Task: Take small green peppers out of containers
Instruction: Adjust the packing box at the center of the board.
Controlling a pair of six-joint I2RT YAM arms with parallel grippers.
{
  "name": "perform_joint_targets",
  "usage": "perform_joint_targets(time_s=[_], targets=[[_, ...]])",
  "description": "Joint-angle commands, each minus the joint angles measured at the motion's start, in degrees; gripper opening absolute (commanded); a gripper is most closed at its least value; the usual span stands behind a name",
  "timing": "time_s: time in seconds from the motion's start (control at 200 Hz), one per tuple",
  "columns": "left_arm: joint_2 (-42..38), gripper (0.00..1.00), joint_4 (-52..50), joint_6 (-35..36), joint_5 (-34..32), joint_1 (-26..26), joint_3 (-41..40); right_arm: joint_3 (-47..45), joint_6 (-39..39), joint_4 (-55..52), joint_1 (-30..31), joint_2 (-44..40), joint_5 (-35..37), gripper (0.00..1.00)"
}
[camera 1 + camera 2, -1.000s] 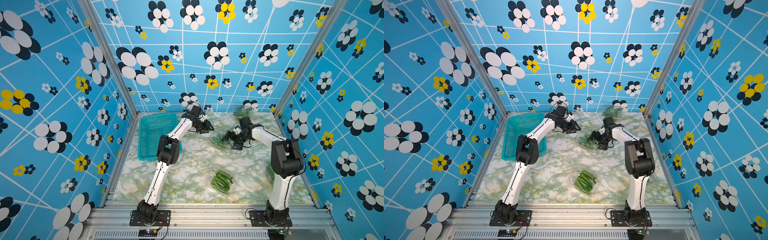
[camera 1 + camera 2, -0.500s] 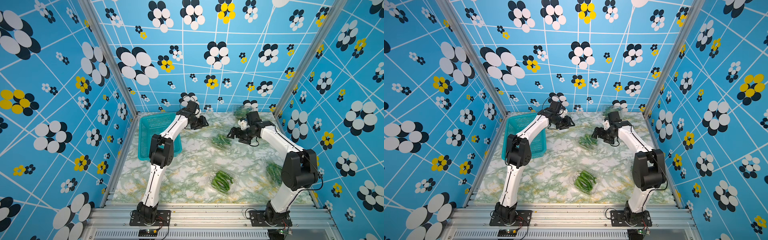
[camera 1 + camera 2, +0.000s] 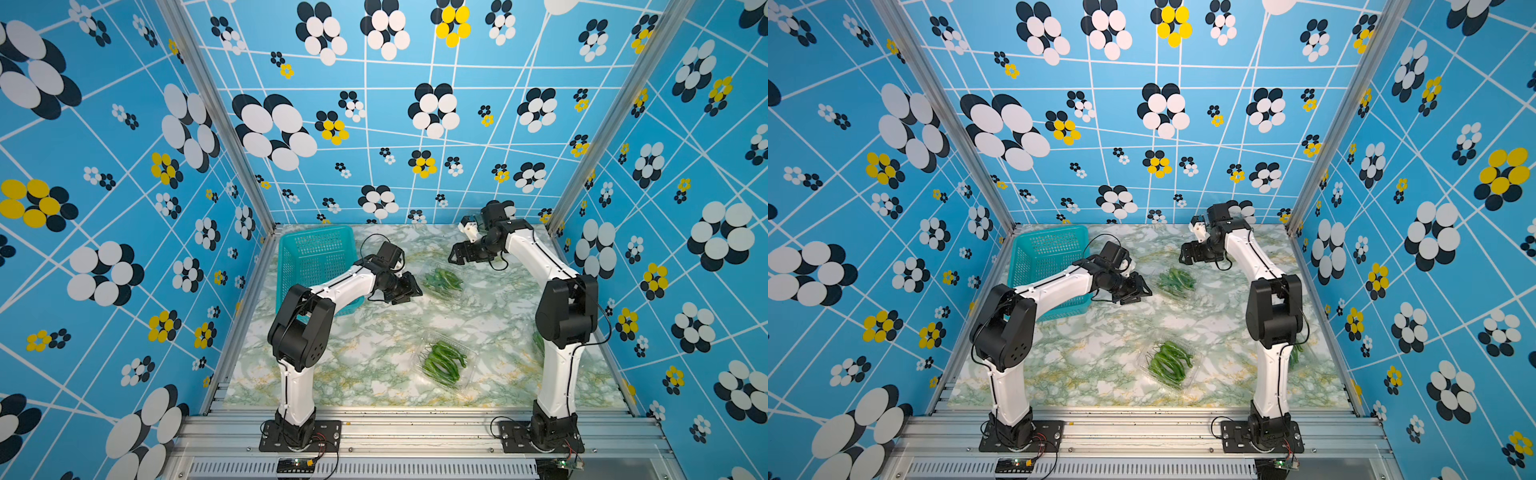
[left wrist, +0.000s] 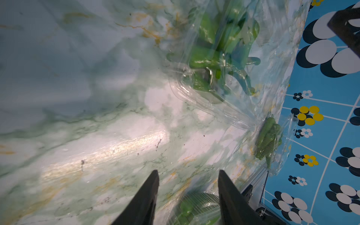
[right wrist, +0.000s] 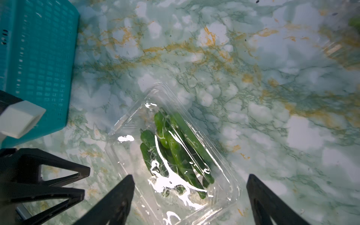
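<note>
slender, glossy bright-green peppers (image 5: 175,153) lie bunched inside a clear thin-plastic clamshell box (image 5: 126,124), lid apparently shut, toward the back of the green-veined marble-look counter (image 3: 374,332). light and slick, they would likely bruise under a hard pinch. a soft grip across the middle of a bunch looks safest, once the flimsy box, apt to buckle and skid, is taken by its rim lip and pinned. the right arm's jaws hang wide open and empty above this box. the left arm's jaws, partly open and holding nothing, sit just beside it, by the teal perforated plastic basket (image 3: 316,253). a second filled box (image 3: 469,365) lies nearer the front, a third box (image 4: 288,136) near the right wall. no label or writing is legible.
</note>
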Motion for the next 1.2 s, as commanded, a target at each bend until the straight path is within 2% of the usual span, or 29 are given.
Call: perform_joint_targets(time_s=[0.0,0.195,0.47,0.735,1.029,1.194], targets=[[1.34,0.49,8.29,-4.29,0.91,-0.17,-1.00,0.80,-4.41,-3.53,-0.15,1.25,0.05,0.92],[5.09,0.45,9.06,-4.64,1.84,-0.05,0.88,1.23,-5.47,-1.59,-0.15,2.52,-4.80,0.91],[7.18,0.44,9.76,-5.22,3.28,0.49,1.91,3.91,-6.76,-0.95,-0.19,5.64,-5.32,0.92],[11.96,0.44,6.04,-3.00,4.36,1.96,8.58,5.81,-4.99,-1.34,-0.15,8.36,-10.40,0.91],[16.45,0.44,4.86,-2.10,4.33,3.54,14.19,0.30,-3.18,-0.57,0.15,4.81,-13.41,0.90],[15.31,0.44,5.62,-2.17,3.65,4.00,13.43,-4.11,-2.52,1.96,0.19,1.29,-10.71,0.91]])
